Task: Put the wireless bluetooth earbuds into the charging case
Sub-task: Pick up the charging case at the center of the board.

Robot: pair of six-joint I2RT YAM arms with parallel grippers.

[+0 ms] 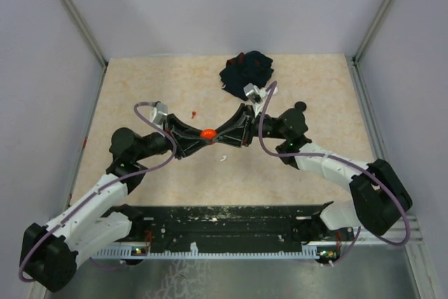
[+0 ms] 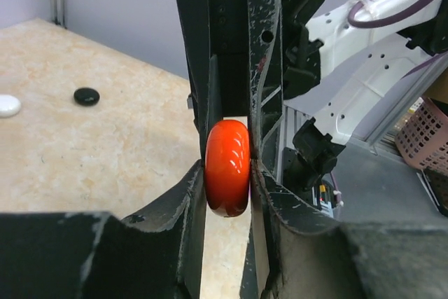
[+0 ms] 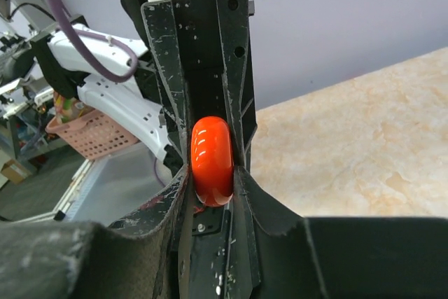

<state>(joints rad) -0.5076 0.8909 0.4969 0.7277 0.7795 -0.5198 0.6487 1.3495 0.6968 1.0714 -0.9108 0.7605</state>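
Observation:
An orange-red round charging case (image 1: 207, 133) hangs edge-on above the middle of the table, pinched from both sides. My left gripper (image 1: 202, 136) is shut on it from the left and my right gripper (image 1: 213, 131) from the right. In the left wrist view my gripper (image 2: 227, 173) clamps the case (image 2: 227, 166); in the right wrist view my gripper (image 3: 212, 173) clamps the case (image 3: 211, 159). The case looks closed. A tiny red earbud (image 1: 194, 113) lies behind the grippers. A tiny white earbud (image 1: 222, 158) lies in front of them.
A dark navy cloth (image 1: 246, 69) lies bunched at the back of the table. A white round disc (image 2: 7, 105) and a black one (image 2: 87, 96) lie on the table in the left wrist view. A black rail (image 1: 224, 222) runs along the near edge.

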